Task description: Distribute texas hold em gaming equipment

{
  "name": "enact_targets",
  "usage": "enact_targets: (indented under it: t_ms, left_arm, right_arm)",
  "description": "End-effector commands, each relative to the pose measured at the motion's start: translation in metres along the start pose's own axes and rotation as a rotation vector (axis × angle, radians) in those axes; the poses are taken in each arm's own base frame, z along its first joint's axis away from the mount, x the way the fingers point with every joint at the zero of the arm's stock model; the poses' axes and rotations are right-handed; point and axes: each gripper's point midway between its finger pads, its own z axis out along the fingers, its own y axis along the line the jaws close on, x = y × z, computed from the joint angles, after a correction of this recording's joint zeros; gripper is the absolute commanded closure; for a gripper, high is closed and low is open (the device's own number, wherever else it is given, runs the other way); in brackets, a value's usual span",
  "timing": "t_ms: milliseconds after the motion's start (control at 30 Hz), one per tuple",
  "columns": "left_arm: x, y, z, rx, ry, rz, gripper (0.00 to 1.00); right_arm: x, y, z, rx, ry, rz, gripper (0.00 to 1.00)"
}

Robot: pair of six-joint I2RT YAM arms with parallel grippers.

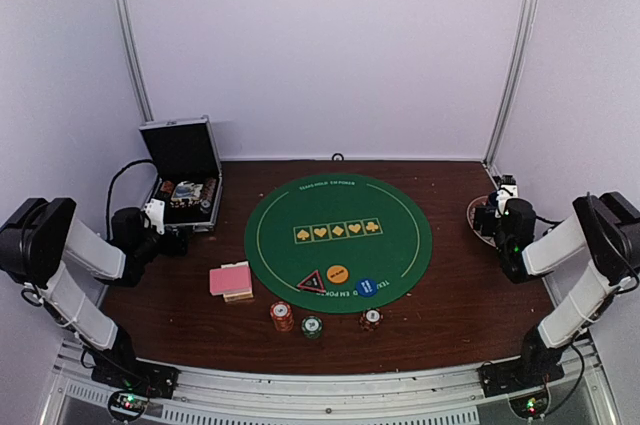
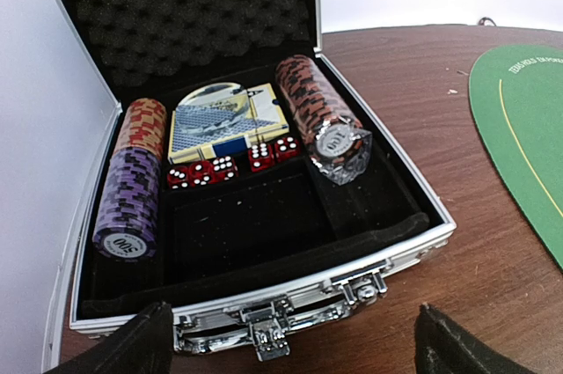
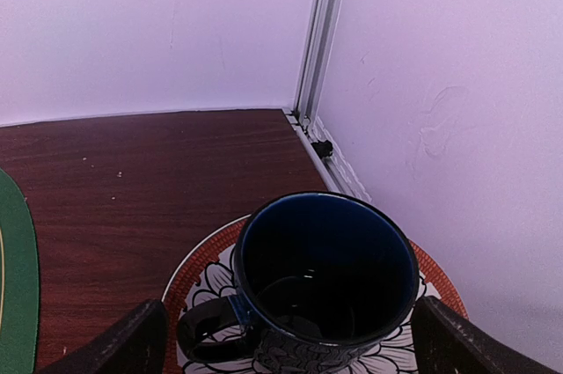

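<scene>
Nearby, round striped chips (image 1: 312,326), flat pink cards (image 1: 230,279)

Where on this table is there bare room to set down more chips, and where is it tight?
Free: the far half of the green mat, beyond its suit row, and the table at near right, beside the mat. Tight: the mat's near edge, where red triangle, orange disc and blue disc lie, with three chip stacks and the pink cards alongside.

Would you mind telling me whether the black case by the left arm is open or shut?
Open: the case has its lid raised, showing chip rolls, dice and a card deck inside.
</scene>
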Motion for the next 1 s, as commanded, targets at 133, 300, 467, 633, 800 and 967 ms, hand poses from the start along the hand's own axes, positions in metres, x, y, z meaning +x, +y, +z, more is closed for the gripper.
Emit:
enact_targets:
  t_ms: [133, 300, 467, 633, 800, 967]
  left_arm:
    - [-0.019, 0.004, 0.001, -0.016, -0.067, 0.003, 0.02]
    - [-0.019, 0.004, 0.001, -0.016, -0.065, 0.003, 0.03]
    - [-0.019, 0.004, 0.001, -0.016, -0.068, 0.003, 0.02]
    - [-0.020, 0.004, 0.001, -0.015, -0.069, 0.004, 0.02]
    - [-0.020, 0.004, 0.000, -0.017, -0.070, 0.004, 0.03]
    - [-0.029, 0.006, 0.002, -0.013, -0.040, 0.003, 0.02]
  right_arm:
    - [-0.006, -0.002, 0.001, 0.003, -0.019, 0.014, 0.01]
    - [-0.006, -0.002, 0.001, 0.004, -0.018, 0.014, 0.01]
    - [-0.006, -0.002, 0.001, 0.005, -0.013, 0.018, 0.01]
    - [-0.009, -0.011, 0.000, 0.053, -0.021, 0.038, 0.01]
    - [-0.013, -0.007, -0.004, 0.023, -0.026, 0.016, 0.01]
    - [-0.043, -0.020, -0.016, 0.089, -0.018, 0.024, 0.00]
